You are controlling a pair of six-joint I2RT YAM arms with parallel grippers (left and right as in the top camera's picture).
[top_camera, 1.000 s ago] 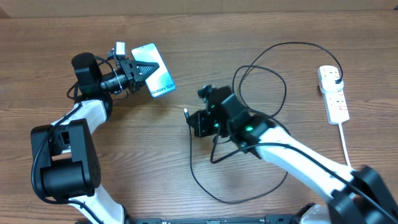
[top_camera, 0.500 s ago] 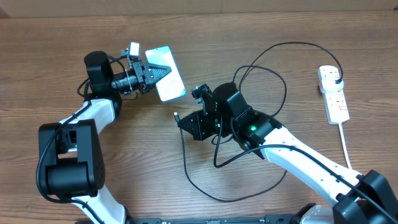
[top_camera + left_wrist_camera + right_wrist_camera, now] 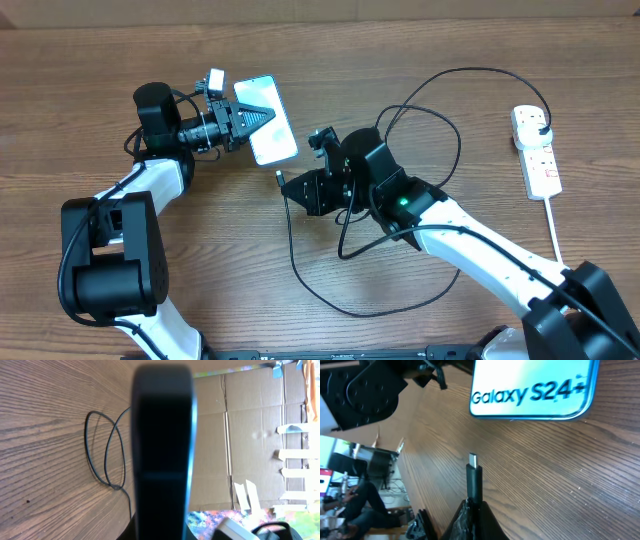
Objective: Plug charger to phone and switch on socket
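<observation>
Right gripper (image 3: pixel 292 185) has edged up-left, jaws tight on the charger (image 3: pixel 474 480) just behind its tip. Phone (image 3: pixel 280 140), pinched by left gripper (image 3: pixel 266 114), sits just ahead, short edge facing the tip; tip looks aimed nr that edge's corner, not centre.

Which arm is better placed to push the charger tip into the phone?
Right. The right gripper holds the charger tip, aimed at the phone edge just ahead. The left gripper is shut on the phone, steadying it.
</observation>
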